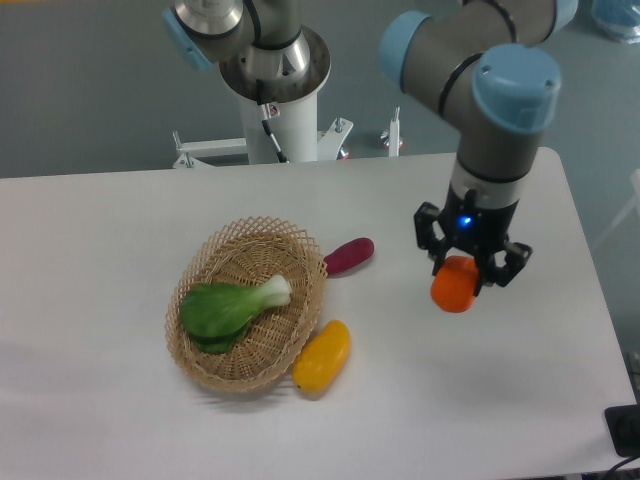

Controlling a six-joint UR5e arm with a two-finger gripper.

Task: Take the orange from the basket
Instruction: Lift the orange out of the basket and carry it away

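The orange (454,285) is a small bright-orange blocky fruit held between my gripper's (462,272) black fingers, above the table to the right of the basket. The gripper is shut on it. The round tan wicker basket (300,252) sits left of centre on the white table, well apart from the gripper. A green leafy vegetable with a white stalk (230,305) lies inside the basket.
A yellow-orange mango-like fruit (322,355) lies on the table against the basket's lower right rim. A purple eggplant-like piece (349,255) lies just right of the basket. The arm's base (275,90) stands behind the table's far edge.
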